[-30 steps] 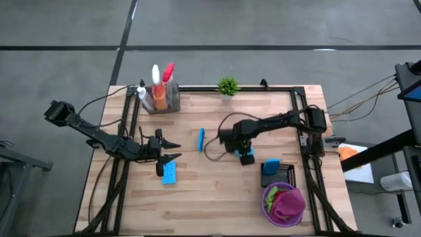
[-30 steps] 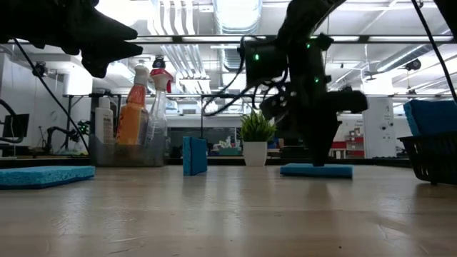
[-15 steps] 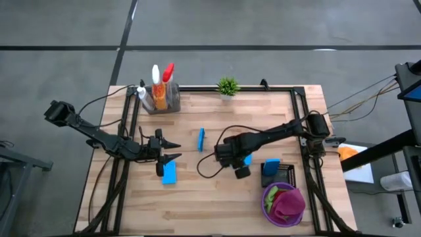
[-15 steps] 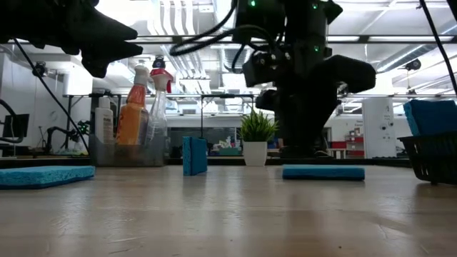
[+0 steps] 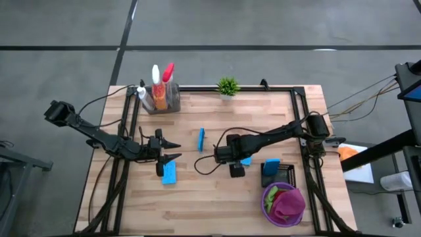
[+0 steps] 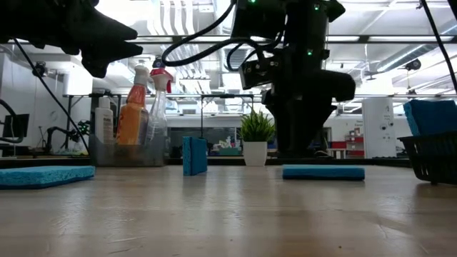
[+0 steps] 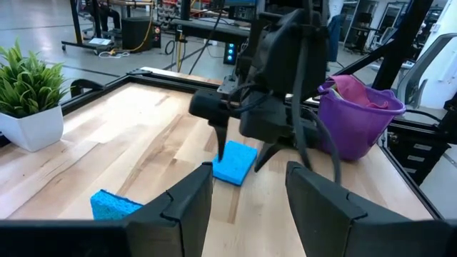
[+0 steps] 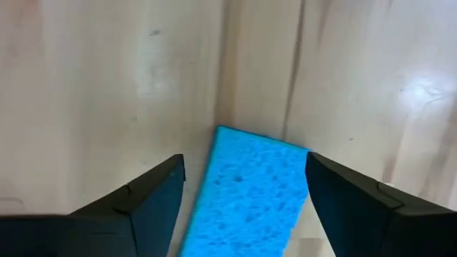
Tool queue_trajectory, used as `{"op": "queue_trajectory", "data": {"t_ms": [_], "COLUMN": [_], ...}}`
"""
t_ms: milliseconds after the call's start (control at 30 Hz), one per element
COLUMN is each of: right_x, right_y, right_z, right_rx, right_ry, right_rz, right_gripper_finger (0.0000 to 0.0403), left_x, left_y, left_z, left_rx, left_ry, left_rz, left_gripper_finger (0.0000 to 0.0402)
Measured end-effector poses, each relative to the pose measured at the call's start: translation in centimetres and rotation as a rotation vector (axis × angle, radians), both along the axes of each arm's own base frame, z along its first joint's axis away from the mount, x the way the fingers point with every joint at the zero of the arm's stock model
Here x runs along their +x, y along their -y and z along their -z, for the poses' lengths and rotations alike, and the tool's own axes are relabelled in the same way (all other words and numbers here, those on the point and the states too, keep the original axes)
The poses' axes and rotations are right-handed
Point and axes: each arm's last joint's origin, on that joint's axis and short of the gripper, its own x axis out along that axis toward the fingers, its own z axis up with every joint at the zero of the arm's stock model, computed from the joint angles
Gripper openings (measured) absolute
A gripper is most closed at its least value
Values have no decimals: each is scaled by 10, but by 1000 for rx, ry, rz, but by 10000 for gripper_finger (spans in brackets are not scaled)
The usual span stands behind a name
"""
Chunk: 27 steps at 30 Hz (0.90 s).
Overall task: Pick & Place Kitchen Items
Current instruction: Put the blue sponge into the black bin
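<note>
The right hand point(image 8: 243, 196), fingers now spread after being closed a second ago, straddles a flat blue sponge point(image 8: 246, 193) on the surface point(image 5: 210, 197). Black basket point(image 5: 276, 174) nearby. Left hand point(image 5: 172, 150) half open, empty, above another sponge point(image 5: 169, 173).

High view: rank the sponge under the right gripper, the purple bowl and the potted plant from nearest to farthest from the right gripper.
From the right gripper:
1. Flat blue sponge, directly at its fingers.
2. Purple bowl, at the table's near right corner.
3. Potted plant, at the far edge.
</note>
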Motion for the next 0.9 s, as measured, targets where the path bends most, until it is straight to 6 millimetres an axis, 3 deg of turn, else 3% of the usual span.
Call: {"op": "queue_trajectory", "data": {"t_ms": [333,600,767,900], "right_x": [-7,-23,-26,-27], "right_y": [-24,-18,-18,-23], "right_z": [5,31,35,35], "right_rx": [3,-103,-162,-175], "right_ry": [-8,-37,-22,-10], "right_rz": [-19,36,56,55], "right_gripper_finger": [233,224,222,172], "left_x": [0,0,0,0], "left_y": [0,0,0,0], "left_z": [0,0,0,0], "left_rx": [0,-3,-3,-3], "left_ry": [0,0,0,0], "left_rz": [0,-1,0,-1], "left_gripper_finger": [180,180,180,180]}}
